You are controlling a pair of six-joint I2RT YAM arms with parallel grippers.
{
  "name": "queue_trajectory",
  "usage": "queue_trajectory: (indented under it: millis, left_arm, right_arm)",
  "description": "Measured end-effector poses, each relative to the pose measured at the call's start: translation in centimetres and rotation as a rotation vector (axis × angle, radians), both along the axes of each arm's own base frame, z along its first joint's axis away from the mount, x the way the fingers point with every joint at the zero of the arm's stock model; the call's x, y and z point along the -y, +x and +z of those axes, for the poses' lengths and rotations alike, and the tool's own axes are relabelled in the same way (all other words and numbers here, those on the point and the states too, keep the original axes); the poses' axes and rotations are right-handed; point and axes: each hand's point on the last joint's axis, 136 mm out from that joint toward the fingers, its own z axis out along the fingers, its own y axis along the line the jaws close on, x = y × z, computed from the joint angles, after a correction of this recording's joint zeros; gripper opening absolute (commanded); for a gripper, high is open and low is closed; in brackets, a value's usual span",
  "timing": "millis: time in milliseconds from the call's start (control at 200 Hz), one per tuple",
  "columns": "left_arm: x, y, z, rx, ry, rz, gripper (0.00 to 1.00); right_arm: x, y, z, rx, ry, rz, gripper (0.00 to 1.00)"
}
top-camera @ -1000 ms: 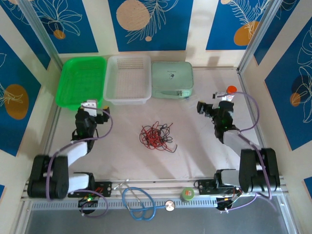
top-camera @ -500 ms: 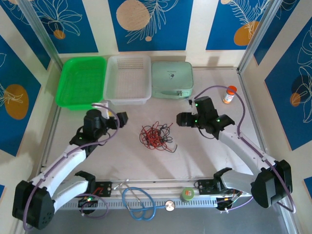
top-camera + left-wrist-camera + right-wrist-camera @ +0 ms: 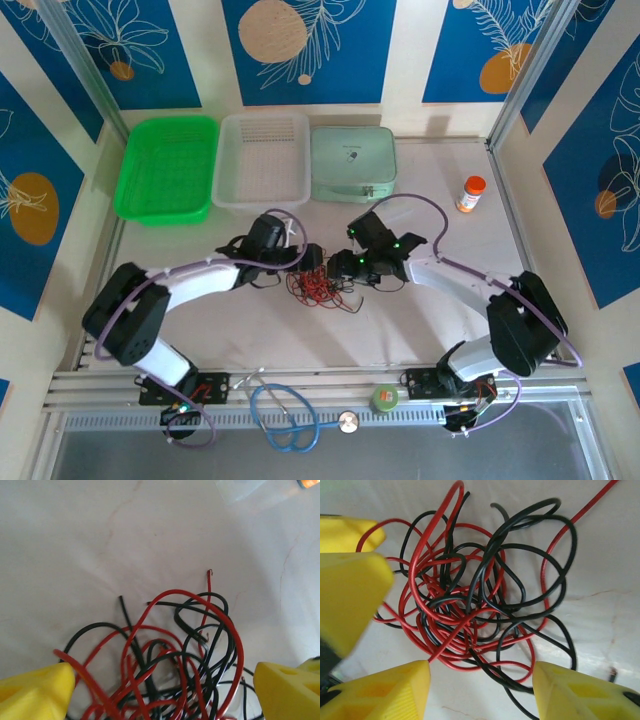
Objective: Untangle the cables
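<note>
Tabletop: pale, marbled white surface (image 3: 420, 330), with an aluminium rail along the near edge in the top view.
Near edge: a light-blue stethoscope (image 3: 285, 415) lies on the rail at bottom centre; a small green round item (image 3: 384, 398) sits just to its right.
Cables: thin red and black wires (image 3: 318, 283) in one knotted heap at the centre of the tabletop, between the two arms.
Left gripper: (image 3: 310, 258) at the heap's upper left edge. In the left wrist view its yellow fingers (image 3: 35, 692) sit in the two lower corners, jaws wide, with loops of wire lying between them and nothing pinched.
Right gripper: (image 3: 345, 268) at the heap's upper right edge, near the left one. In the right wrist view its yellow fingers (image 3: 390, 690) stand apart at the bottom of the frame, jaws at a middling gap, with a few strands crossing the gap and none clamped.
Far row: a green basket (image 3: 128, 185), a white perforated basket (image 3: 262, 205) and a mint-green case (image 3: 352, 160), side by side and touching.
Writing: a small mark on the case lid, too small to read.
Bottle: orange-capped (image 3: 470, 193), at upper right; label unreadable.
Walls: blue panels (image 3: 300, 40) with white leaf outlines and orange discs.
</note>
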Motion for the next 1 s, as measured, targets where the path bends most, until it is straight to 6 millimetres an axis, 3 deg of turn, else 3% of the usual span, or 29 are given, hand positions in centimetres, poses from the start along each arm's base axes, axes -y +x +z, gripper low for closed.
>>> queue_trajectory:
  millis: [80,190,280,355,465,595,825,940,1000]
  left_arm:
    - [0.3,-0.1,-0.9,-0.028,0.009,0.004,0.83]
    - [-0.2,-0.5,-1.7,-0.063,0.033,0.017,0.69]
    - [-0.5,-0.8,-2.0,-0.077,0.050,0.024,0.65]
    - [-1.0,-1.2,-2.1,-0.076,0.060,0.031,0.66]
    - [-2.2,-2.2,-1.7,-0.071,0.068,0.044,0.78]
    - [-3.0,-2.8,0.5,-0.029,0.068,0.042,0.89]
    - [-4.2,-3.3,5.2,0.073,0.050,0.038,0.89]
    - [-4.5,-3.9,5.8,0.098,0.037,0.023,0.88]
    - [-4.3,-4.7,5.1,0.104,0.020,-0.014,0.90]
  right_arm:
    - [-0.4,0.0,-0.5,-0.030,0.009,-0.032,0.53]
    - [-1.3,0.7,-0.4,-0.034,0.054,-0.083,0.52]
    - [-1.7,1.1,-0.1,-0.033,0.095,-0.120,0.50]
    - [-1.9,1.3,-0.3,-0.041,0.122,-0.147,0.50]
    - [-2.0,1.2,-0.6,-0.066,0.147,-0.182,0.50]
    - [-2.4,1.2,-0.9,-0.097,0.173,-0.201,0.51]
    - [-3.2,0.3,-3.6,-0.176,0.139,-0.211,0.51]
    - [-3.7,-0.4,-4.3,-0.202,0.125,-0.210,0.50]
    - [-3.7,-0.5,-4.6,-0.210,0.120,-0.214,0.42]
